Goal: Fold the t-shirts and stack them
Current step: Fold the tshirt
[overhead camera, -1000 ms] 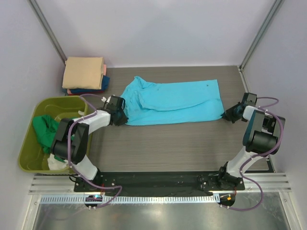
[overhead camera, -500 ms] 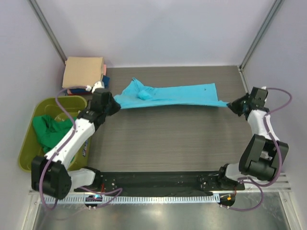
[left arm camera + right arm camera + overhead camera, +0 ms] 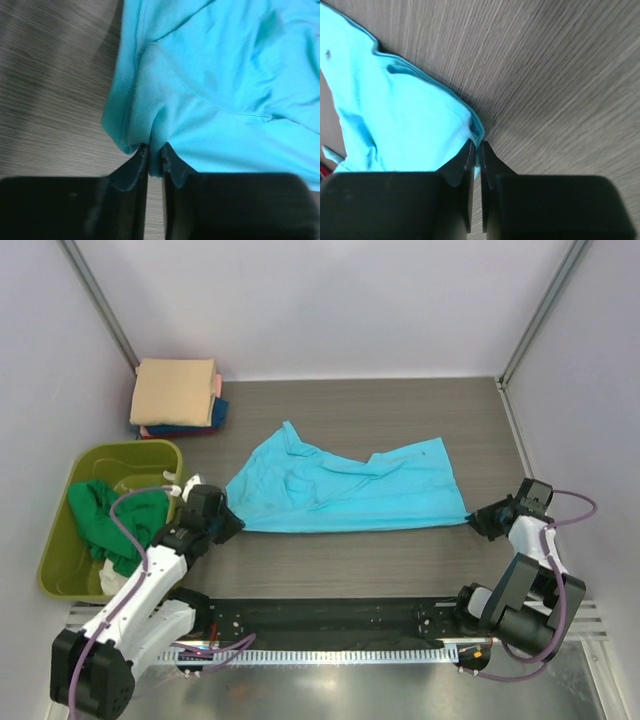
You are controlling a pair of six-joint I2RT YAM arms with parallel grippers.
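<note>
Two arms work over the wood-grain table [image 3: 400, 550], and most of its middle is taken up by the turquoise t-shirt [image 3: 340, 490]. We see it lying flat but rumpled, spread crosswise between the arms, with creases running through its centre. To the left of the table sits the olive-yellow bin [image 3: 55, 560]. At the far left corner of the table we find the stack of folded shirts [image 3: 175, 390], a tan one on top with pink, red and dark blue edges showing beneath it. A green shirt [image 3: 100, 515] lies crumpled inside the bin.

We find the left gripper [image 3: 225, 523] low at the turquoise shirt's near left corner. In its wrist view the jaws are pressed almost together, with a bunched fold of the hem pinched at their tips. The right gripper [image 3: 475, 520] sits at the near right corner, jaws likewise nearly closed, nipping the very edge of the cloth.
</note>
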